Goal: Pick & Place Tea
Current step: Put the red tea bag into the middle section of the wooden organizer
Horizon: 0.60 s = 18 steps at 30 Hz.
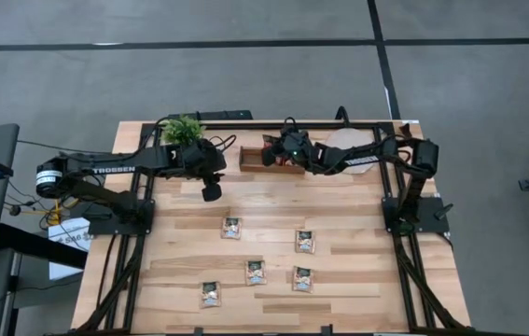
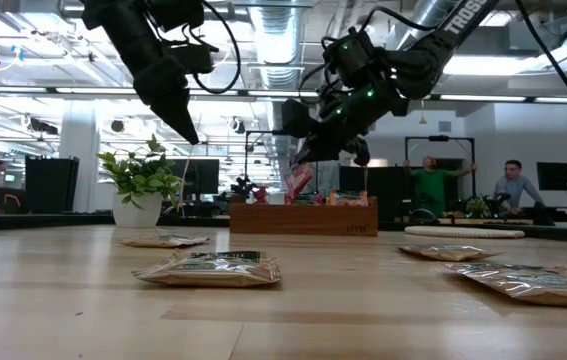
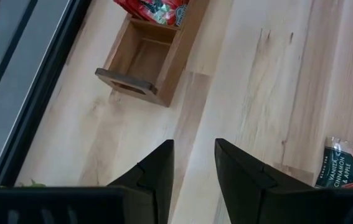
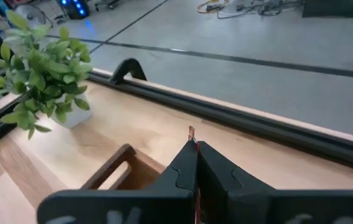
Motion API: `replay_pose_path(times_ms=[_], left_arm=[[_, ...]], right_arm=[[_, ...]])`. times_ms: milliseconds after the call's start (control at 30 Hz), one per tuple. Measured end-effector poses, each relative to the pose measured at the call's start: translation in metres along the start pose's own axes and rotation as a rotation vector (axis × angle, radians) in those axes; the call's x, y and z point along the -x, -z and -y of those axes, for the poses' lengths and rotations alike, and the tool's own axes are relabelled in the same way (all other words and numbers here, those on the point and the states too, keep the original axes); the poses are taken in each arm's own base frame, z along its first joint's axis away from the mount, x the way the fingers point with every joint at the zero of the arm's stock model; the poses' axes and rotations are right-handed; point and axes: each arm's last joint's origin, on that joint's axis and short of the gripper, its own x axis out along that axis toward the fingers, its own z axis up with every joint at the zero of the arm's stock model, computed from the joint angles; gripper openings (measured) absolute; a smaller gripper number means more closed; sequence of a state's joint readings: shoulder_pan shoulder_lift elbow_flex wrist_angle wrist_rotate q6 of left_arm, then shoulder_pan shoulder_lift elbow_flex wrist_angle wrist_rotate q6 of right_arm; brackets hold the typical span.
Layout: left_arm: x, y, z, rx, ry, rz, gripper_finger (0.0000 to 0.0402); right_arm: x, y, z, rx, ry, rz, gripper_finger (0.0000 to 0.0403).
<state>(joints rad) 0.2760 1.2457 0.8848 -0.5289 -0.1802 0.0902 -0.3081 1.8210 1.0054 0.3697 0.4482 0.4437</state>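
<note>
Several tea sachets (image 1: pixel 256 272) lie flat on the front half of the table; the low view shows one (image 2: pixel 213 268) close up. My right gripper (image 1: pixel 270 155) hovers over the brown wooden tray (image 1: pixel 247 159) at the back, shut on a red tea sachet (image 2: pixel 298 182) that hangs edge-on below the fingers (image 4: pixel 216 171). More red sachets (image 3: pixel 154 9) stand in the tray beside an empty end compartment (image 3: pixel 140 57). My left gripper (image 1: pixel 211 192) hangs open in front of the tray's left end, with nothing between its fingers (image 3: pixel 157 168).
A small potted plant (image 1: pixel 183 129) stands at the back left, just left of the tray. A round pale disc (image 1: pixel 343 140) lies at the back right under the right arm. People stand in the room beyond the table (image 2: pixel 425 185).
</note>
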Motion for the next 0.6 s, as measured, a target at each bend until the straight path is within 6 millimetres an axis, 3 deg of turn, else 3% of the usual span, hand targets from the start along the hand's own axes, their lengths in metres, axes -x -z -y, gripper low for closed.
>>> replay_pose_path(times_ms=[600], left_arm=[[0.0000,0.0013,0.0001,-0.009,-0.001,-0.015,0.0110]], right_arm=[[-0.0003,-0.0003,0.0005,-0.062,0.001,-0.003,0.0000]])
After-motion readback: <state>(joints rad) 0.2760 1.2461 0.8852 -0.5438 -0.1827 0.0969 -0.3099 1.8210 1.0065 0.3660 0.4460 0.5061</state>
